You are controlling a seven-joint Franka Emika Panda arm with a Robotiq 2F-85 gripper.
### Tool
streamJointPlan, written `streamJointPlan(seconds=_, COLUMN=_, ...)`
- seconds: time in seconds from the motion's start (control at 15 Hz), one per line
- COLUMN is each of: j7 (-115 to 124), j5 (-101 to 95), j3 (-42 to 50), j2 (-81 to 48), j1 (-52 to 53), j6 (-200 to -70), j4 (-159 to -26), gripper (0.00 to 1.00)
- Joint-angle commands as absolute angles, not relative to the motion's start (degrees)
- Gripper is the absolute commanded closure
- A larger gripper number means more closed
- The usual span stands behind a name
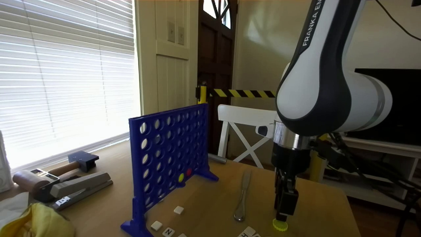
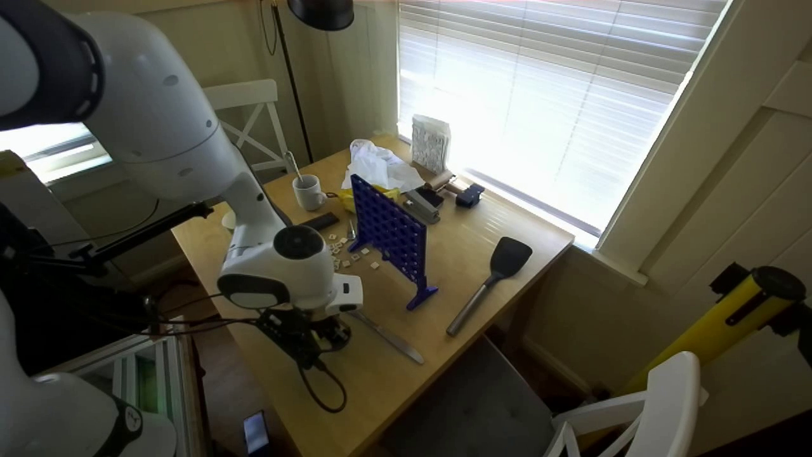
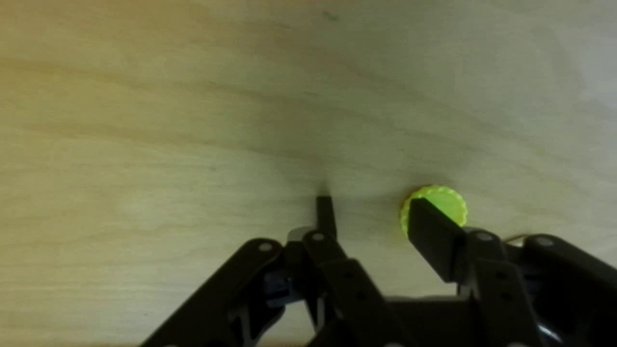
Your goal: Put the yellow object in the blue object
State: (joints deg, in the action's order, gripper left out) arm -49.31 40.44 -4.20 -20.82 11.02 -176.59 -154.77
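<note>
The yellow disc [image 1: 280,225] lies flat on the table in an exterior view, just under my fingertips. In the wrist view the yellow disc [image 3: 448,205] is partly covered by the right finger. My gripper [image 3: 371,198] is open, with bare table between its fingertips; the disc is not between them. My gripper [image 1: 281,215] points straight down, low over the table. The blue grid [image 1: 163,145] stands upright, apart from my gripper. The grid also shows in an exterior view [image 2: 388,230], where the arm hides the loose disc.
A yellow disc [image 1: 181,177] and a red disc [image 1: 189,172] sit low in the grid. A knife [image 1: 243,197] lies between grid and gripper. Letter tiles [image 1: 168,232] lie near the grid. A spatula [image 2: 507,257], stapler [image 2: 422,206] and mug [image 2: 309,193] are on the table.
</note>
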Motion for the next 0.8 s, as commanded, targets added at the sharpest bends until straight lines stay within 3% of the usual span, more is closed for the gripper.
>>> streamJointPlan(seconds=0.0, j7=-48.86, j5=40.75, j3=-4.66, j2=-20.85, j1=11.8, j6=-177.85, j4=-155.1, gripper=0.54)
streamJointPlan(seconds=0.4, j7=-48.71, j5=41.01, j3=-4.65, j2=-19.92, j1=12.25, j6=-178.75, j4=-155.88, gripper=0.52)
streamJointPlan(seconds=0.73, j7=-49.31, j5=41.99, j3=-6.74, j2=-17.97, j1=10.72, j6=-178.96, j4=-156.71, gripper=0.42)
